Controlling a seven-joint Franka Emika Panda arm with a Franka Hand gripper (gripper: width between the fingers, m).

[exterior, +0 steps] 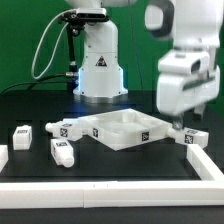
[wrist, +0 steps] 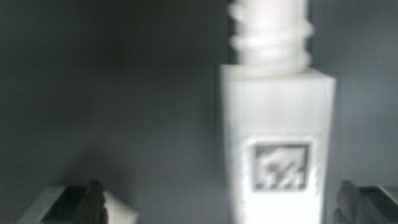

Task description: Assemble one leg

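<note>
Hand (exterior: 178, 124) low over the bench (exterior: 110, 168), open. In the wrist view its fingers (wrist: 80, 205) stand wide apart.

The leg (wrist: 279, 120) lies flat on the bench in the gap between the fingers. It sits closer to one finger than the other, and neither clearly touches it. Its threaded end (wrist: 267, 35) points away from the hand, tag face up.

The panel (exterior: 120, 133) rests on the bench just beside the hand. No leg visibly seated in it.

Three more loose legs (exterior: 22, 133) (exterior: 60, 152) (exterior: 62, 127) lie well apart from the hand, on the panel's far side.

Judgement: early stage. The hand is lined up on the leg but has not gripped it. Left to do: close, lift, carry to a corner hole in the panel, screw in.
</note>
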